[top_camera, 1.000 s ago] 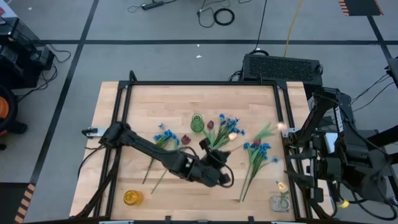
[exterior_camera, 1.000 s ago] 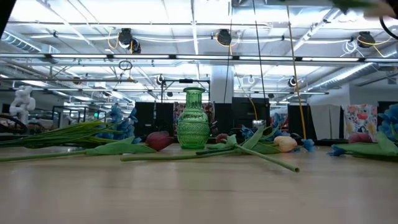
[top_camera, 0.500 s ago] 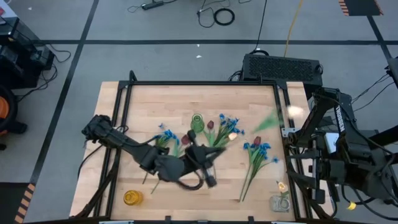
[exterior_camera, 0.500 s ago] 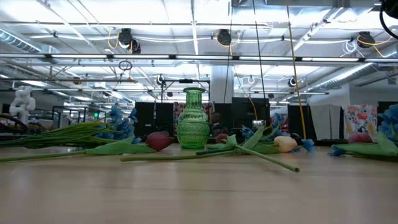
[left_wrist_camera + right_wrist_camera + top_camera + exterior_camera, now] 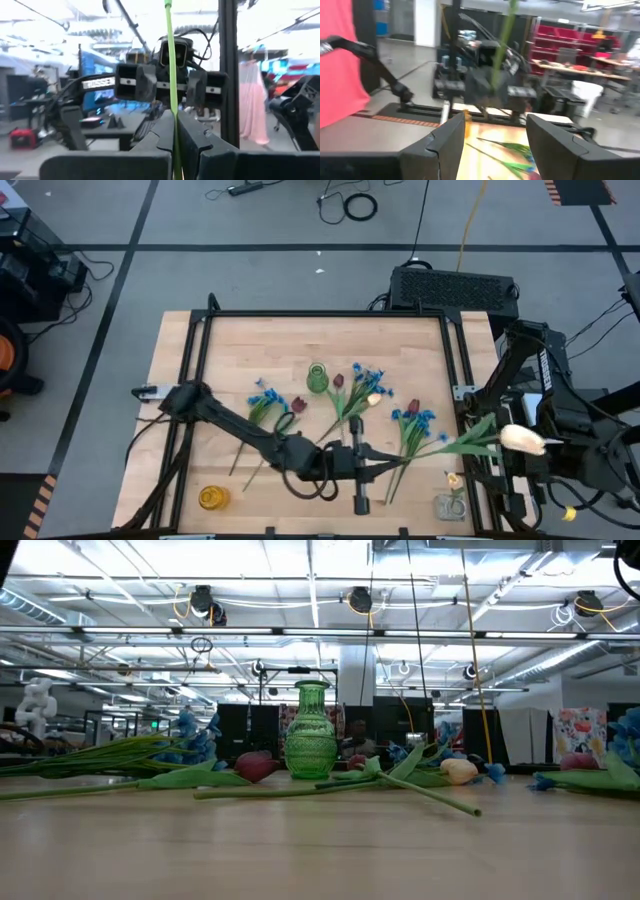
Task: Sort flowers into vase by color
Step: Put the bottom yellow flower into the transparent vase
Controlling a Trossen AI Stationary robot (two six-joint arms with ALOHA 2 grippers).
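Note:
My left gripper (image 5: 378, 464) hovers over the table's near middle, shut on a cream-yellow tulip (image 5: 521, 439). The tulip's long green stem (image 5: 170, 75) reaches toward the right arm, and its head is past the table's right edge. My right gripper (image 5: 496, 122) waits open at the right edge, facing the left arm, with nothing between its fingers. A green vase (image 5: 317, 377) stands upright mid-table. Blue blossoms (image 5: 265, 399), red tulips (image 5: 297, 405) and another cream tulip (image 5: 375, 398) lie flat on the wood around it. My left gripper pinches the tulip's thin stem (image 5: 173, 125) between its two fingers, far from the bloom. The stem runs straight out ahead of the fingers toward the table's right side. The whole flower is lifted clear of the table, its head past the right edge.
A yellow vase (image 5: 212, 498) stands at the near left corner. A clear vase (image 5: 447, 505) stands at the near right corner with a pale bloom above it. More blue flowers (image 5: 415, 419) and a red tulip (image 5: 413, 407) lie right of centre. A black frame (image 5: 455, 355) borders the table.
My left gripper has risen, shifted toward the near edge and tipped upward, staying shut on the stem. The cream-yellow tulip has swung with it. Its head has gone from the right edge beside the blue flowers to nearer the front, out past the right edge.

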